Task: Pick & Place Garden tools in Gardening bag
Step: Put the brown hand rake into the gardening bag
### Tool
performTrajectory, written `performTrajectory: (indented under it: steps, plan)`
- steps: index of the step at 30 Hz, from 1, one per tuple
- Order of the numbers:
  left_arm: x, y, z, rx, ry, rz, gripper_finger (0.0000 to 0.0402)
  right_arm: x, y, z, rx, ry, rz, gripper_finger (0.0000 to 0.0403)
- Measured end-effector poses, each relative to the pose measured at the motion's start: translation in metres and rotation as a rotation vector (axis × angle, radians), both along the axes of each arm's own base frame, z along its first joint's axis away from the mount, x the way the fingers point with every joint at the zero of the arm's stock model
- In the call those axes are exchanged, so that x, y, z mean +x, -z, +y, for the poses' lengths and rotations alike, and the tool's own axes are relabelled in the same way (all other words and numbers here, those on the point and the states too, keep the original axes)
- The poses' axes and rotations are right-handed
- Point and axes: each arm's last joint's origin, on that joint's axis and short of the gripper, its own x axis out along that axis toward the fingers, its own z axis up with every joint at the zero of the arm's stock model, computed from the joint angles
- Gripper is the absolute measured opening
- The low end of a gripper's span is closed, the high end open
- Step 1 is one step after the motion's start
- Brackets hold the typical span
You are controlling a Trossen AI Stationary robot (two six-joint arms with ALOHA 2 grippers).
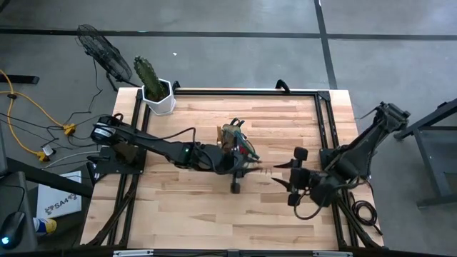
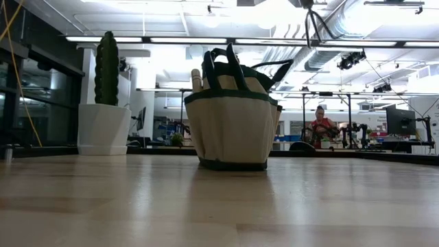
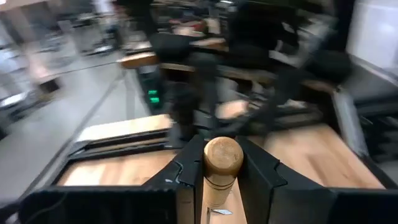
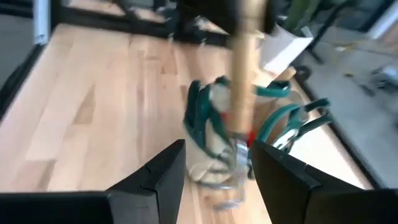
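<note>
The tan gardening bag (image 1: 235, 139) with dark green trim stands on its base at the table's middle; it also shows in the low view (image 2: 233, 116), a wooden handle (image 2: 197, 79) sticking out of its top. My left gripper (image 1: 238, 171) is just near of the bag, shut on a wooden-handled tool (image 1: 263, 170) that reaches toward the right arm. My right gripper (image 1: 291, 176) is open at the table's right, its fingers (image 4: 163, 174) spread. The tool's handle (image 4: 244, 68) and metal end show blurred ahead of it, in front of the bag (image 4: 208, 121). My left gripper pinches the tool's wooden handle (image 3: 222, 182) between its two fingers (image 3: 186, 177), just below the handle's rounded free end (image 3: 222, 155). The fingers lie across the handle. The tool does not show on the table top in the low view.
A cactus in a white hexagonal pot (image 1: 157, 96) stands at the table's far left corner, and shows in the low view (image 2: 103, 127). Bare wood (image 1: 178, 207) lies along the near side. A person (image 2: 319, 123) sits far behind the table.
</note>
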Motion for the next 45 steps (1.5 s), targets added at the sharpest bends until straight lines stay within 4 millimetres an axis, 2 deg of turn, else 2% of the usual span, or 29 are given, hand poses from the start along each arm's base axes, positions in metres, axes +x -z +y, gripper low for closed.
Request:
performTrajectory:
  steps: [5, 10, 19, 32, 39, 45]
  plan:
    - [-0.001, -0.005, 0.003, 0.032, 0.127, -0.015, 0.0061, -0.010, -0.012, -0.009, -0.024, -0.060, 0.005, 0.0173]
    - [0.003, -0.004, 0.020, 0.013, 0.253, -0.008, 0.0061, -0.009, -0.018, -0.020, -0.037, -0.054, 0.001, 0.0173]
    - [0.005, -0.005, 0.035, 0.023, 0.382, -0.019, 0.0061, 0.016, -0.024, -0.043, 0.072, -0.180, 0.007, 0.0174]
    - [0.005, 0.001, 0.035, 0.077, 0.406, 0.027, 0.0061, 0.038, -0.036, -0.069, 0.226, -0.423, -0.069, 0.0174]
    - [0.005, 0.001, 0.035, 0.078, 0.404, 0.024, 0.0061, 0.051, -0.027, -0.073, 0.240, -0.452, -0.027, 0.0174]
    - [0.005, 0.001, 0.035, 0.077, 0.404, 0.028, 0.0061, 0.067, -0.015, -0.068, 0.210, -0.467, -0.018, 0.0174]
